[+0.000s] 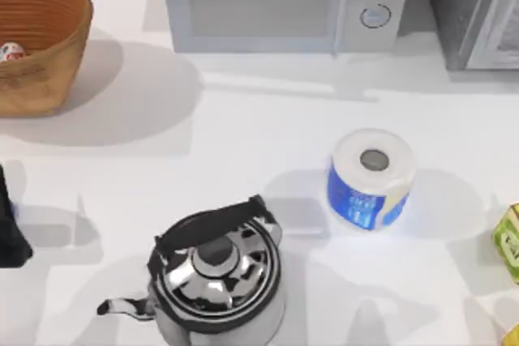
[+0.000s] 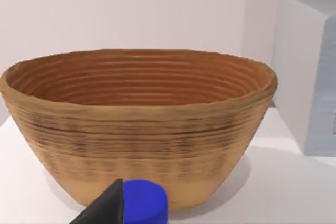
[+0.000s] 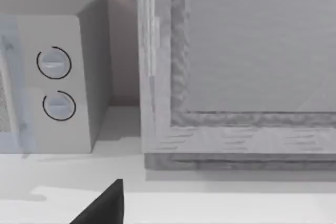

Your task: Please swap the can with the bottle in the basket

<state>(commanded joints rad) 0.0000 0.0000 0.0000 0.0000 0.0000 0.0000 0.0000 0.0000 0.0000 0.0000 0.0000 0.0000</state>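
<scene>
The orange-brown wicker basket (image 1: pixel 49 30) stands at the table's far left corner. Inside it, at the picture's left edge, shows a red-and-white bit of the can (image 1: pixel 10 52). In the left wrist view the basket (image 2: pixel 136 119) rises just ahead, and the deep-blue bottle (image 2: pixel 145 203) stands in front of its base. A dark part of my left gripper (image 2: pixel 105 209) sits right beside the bottle. From above, my left gripper (image 1: pixel 10 228) is a dark shape at the left edge, in front of the basket. A dark part of my right gripper (image 3: pixel 105 205) faces the appliances at the back right.
A chrome kettle (image 1: pixel 217 275) with a black handle stands front centre. A blue-and-white paper roll (image 1: pixel 371 177) is right of centre and a green-yellow carton (image 1: pixel 509 242) at the right edge. A microwave (image 1: pixel 276 2) and a grey appliance (image 1: pixel 478 10) line the back.
</scene>
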